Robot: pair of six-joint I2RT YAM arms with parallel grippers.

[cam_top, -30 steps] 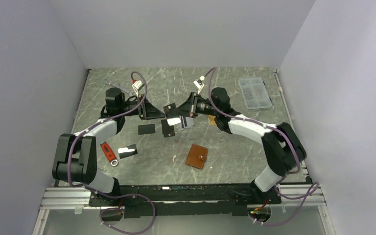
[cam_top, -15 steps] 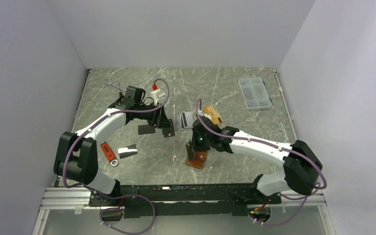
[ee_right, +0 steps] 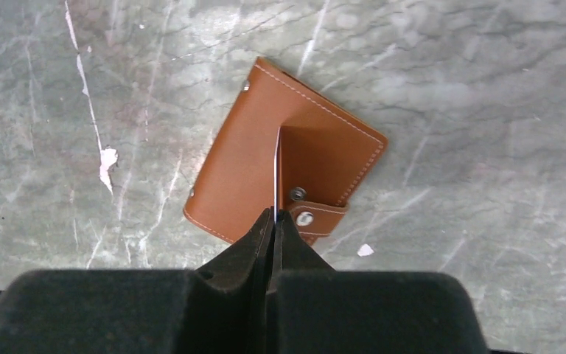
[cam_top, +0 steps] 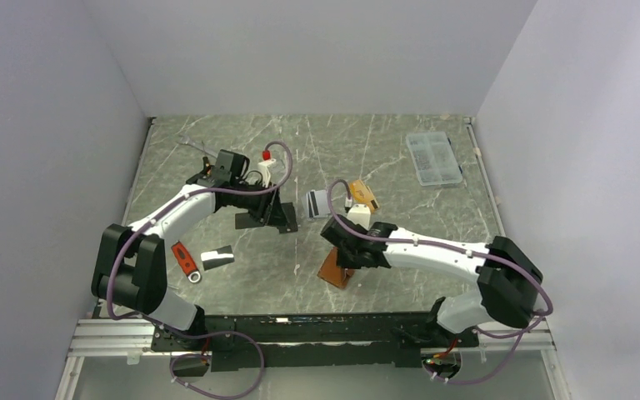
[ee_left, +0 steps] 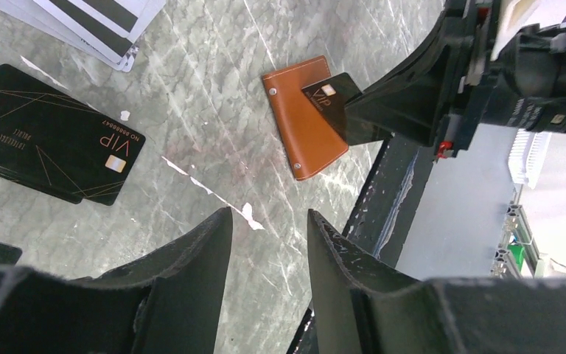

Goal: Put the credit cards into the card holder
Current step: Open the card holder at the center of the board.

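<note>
Right fingers are pinching 1 black card edge-on over the wallet; left fingers, at its 10 o'clock, are hovering spread, empty.

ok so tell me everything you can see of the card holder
The card holder is a tan-brown leather wallet with pale edge stitching, metal studs and a snap tab on one side. It lies flat and folded shut on the marble table. The right end effector, shut on a black card, holds that card edge-down over the top face; contact is unclear.
</note>
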